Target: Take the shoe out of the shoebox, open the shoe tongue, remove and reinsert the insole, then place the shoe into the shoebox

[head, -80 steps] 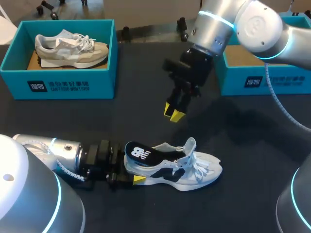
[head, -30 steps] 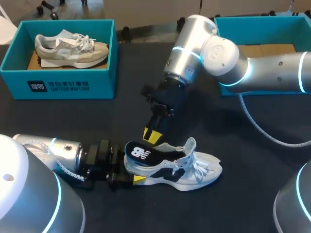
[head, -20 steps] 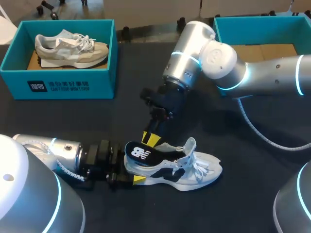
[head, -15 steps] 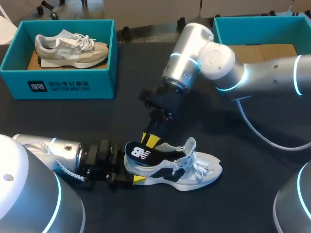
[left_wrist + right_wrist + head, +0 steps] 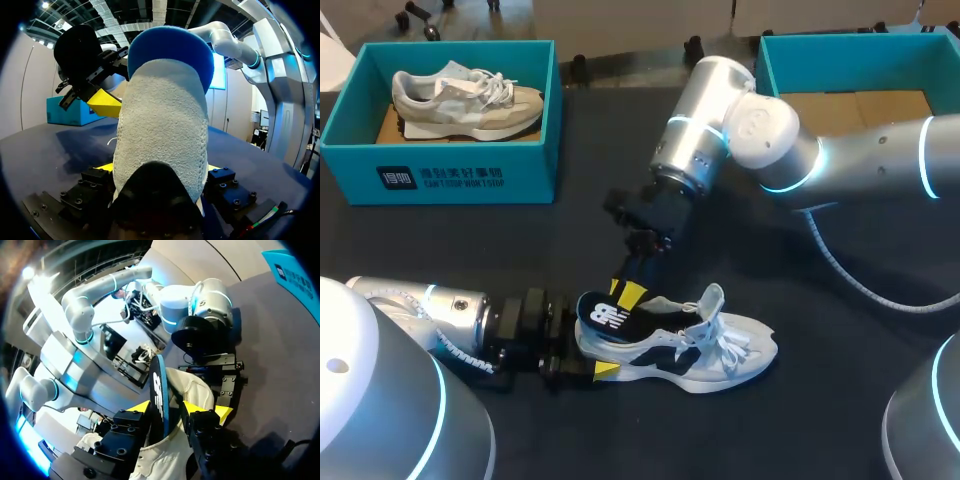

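A white shoe (image 5: 705,345) stands upright on the dark table, toe to the right. Its black insole (image 5: 607,318) sticks up out of the heel. My left gripper (image 5: 588,352) is shut on the shoe's heel (image 5: 160,125), which fills the space between its fingers; the insole's blue underside (image 5: 170,45) rises above. My right gripper (image 5: 626,293) hangs over the heel, tips down. In the right wrist view the insole (image 5: 159,385) stands edge-on between the open fingers of my right gripper (image 5: 165,410), with a small gap on each side.
A teal shoebox (image 5: 440,175) at the back left holds a beige shoe (image 5: 470,100). A second teal shoebox (image 5: 840,38) stands open at the back right, partly behind my right arm. Dark table stretches in front of and to the right of the white shoe.
My right gripper has come down and to the left from mid-table until its tips straddle the insole's raised end. The left arm and the shoe have stayed put.
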Available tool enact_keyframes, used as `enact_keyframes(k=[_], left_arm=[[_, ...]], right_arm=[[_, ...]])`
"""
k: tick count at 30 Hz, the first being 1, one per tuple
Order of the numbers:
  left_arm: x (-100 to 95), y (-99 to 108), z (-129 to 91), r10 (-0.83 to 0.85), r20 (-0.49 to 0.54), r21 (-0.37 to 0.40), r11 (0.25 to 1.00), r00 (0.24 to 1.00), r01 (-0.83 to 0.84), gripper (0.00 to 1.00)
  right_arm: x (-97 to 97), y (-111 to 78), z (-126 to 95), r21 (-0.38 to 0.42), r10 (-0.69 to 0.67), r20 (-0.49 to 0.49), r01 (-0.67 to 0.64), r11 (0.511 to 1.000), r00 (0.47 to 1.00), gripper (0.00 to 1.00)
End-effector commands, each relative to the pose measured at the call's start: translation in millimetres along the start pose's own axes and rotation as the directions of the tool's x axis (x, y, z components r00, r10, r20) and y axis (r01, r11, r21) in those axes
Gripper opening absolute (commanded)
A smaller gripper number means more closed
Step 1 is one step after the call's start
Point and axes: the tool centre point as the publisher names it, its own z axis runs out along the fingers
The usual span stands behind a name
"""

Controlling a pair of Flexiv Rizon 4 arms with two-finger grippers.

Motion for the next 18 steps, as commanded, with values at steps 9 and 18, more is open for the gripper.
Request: enact_keyframes(k=[9, 18], left_arm=[[-2.1, 3.7, -0.5, -0.001, 0.002, -0.002, 1.000, 1.000, 0.001, 0.00], [-2.1, 3.7, -0.5, -0.001, 0.002, -0.002, 1.000, 1.000, 0.001, 0.00]], right_arm=[[5.0, -1.4, 5.1, -0.001, 0.003, 0.010, -0.003, 1.000, 1.000, 0.37], [4.6, 0.3, 3.2, -0.003, 0.010, 0.005, -0.010, 1.000, 1.000, 0.17]])
